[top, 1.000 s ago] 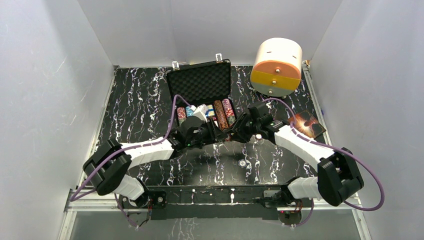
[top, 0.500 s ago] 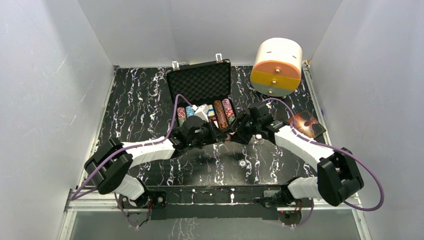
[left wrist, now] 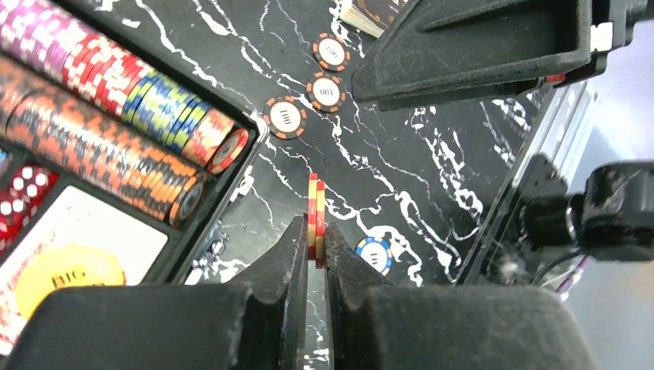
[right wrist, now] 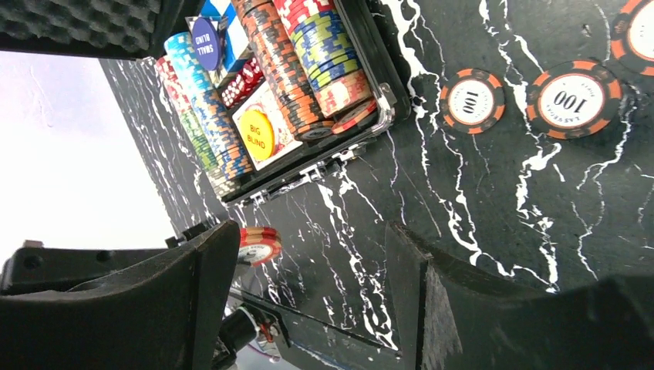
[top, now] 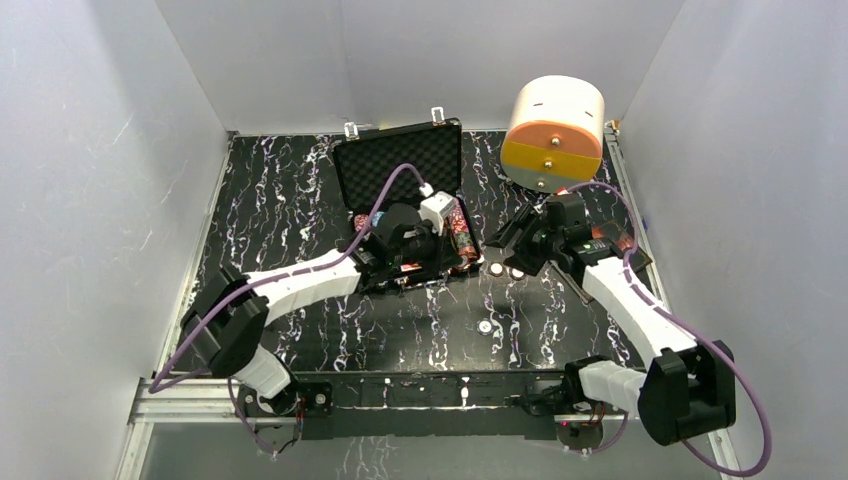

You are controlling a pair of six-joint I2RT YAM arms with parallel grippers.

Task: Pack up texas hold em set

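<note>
Our left hand [left wrist: 315, 250] has swung up beside the black foam-lined briefcase [top: 400, 165], clamped on red-and-yellow striped poker chips [left wrist: 315, 204]. The right hand [right wrist: 308, 258] is spread apart, empty. We should slot them edge-on.

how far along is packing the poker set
Mostly done: chip rows, red dice and the yellow disc sit in the open case. In hand: the left pincer is shut on a couple of red-and-yellow chips, held edge-on. Left: three orange 100 chips and a blue chip lie loose on the table, the right pincer is open and empty, and the lid is not yet closed.
</note>
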